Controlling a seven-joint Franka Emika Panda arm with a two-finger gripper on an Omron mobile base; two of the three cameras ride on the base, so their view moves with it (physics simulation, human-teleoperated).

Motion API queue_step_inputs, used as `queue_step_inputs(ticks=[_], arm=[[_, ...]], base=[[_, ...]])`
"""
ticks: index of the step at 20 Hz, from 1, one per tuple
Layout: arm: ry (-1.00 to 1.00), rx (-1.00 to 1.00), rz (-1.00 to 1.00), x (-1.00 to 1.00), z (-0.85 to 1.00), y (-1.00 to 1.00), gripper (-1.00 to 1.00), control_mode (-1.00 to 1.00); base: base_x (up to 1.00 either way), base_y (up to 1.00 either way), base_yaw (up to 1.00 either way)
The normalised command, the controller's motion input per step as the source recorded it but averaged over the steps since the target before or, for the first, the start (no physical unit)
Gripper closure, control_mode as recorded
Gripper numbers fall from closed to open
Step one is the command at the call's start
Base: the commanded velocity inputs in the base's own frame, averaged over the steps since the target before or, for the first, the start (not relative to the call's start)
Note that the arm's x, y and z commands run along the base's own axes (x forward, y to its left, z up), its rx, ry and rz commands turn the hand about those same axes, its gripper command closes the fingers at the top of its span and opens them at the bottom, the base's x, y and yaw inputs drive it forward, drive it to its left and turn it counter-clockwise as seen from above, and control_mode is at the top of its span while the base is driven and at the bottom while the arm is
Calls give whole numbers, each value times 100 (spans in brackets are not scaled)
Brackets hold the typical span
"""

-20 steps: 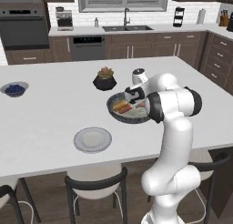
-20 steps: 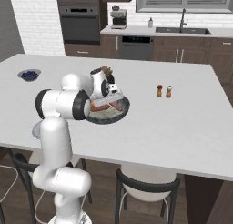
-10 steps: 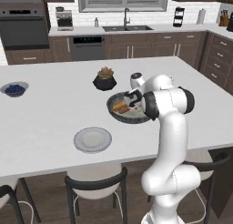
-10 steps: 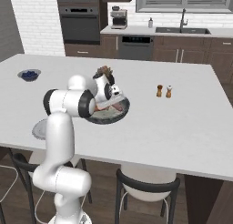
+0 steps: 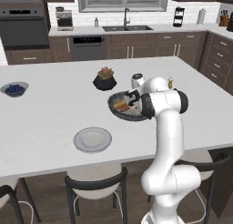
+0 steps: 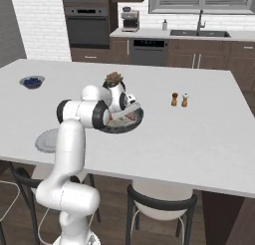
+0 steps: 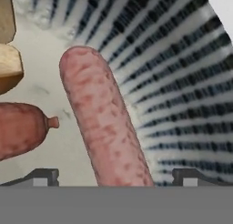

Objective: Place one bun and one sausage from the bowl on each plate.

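Observation:
In the hand view a reddish-pink sausage lies lengthwise between my two fingertips, on the pale floor of the dark ribbed bowl. My gripper is open and straddles this sausage near one end without squeezing it. A second sausage lies to its left, and a tan bun sits beyond that one. From the base views the gripper is down inside the bowl. A light grey plate lies nearer the counter's front edge.
A black plant pot stands just behind the bowl. A small bowl of blue berries is at the far left. Two shakers stand to the bowl's right. Stools line the counter's front.
The hand has come down from above the bowl into it, and the elbow has swung over. The jaws stay wide.

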Motion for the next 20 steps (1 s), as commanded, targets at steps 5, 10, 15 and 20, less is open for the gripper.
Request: queue_step_inputs(ticks=[5, 10, 15, 20], arm=[[5, 0, 5, 6, -43, 0, 100, -100], [1, -1, 5, -1, -53, 0, -100, -100], [0, 2, 3, -5, -31, 0, -100, -100], [-4, 2, 0, -34, -10, 0, -100, -100]], base=[[0, 0, 0], [0, 0, 0], [0, 0, 0], [0, 0, 0]])
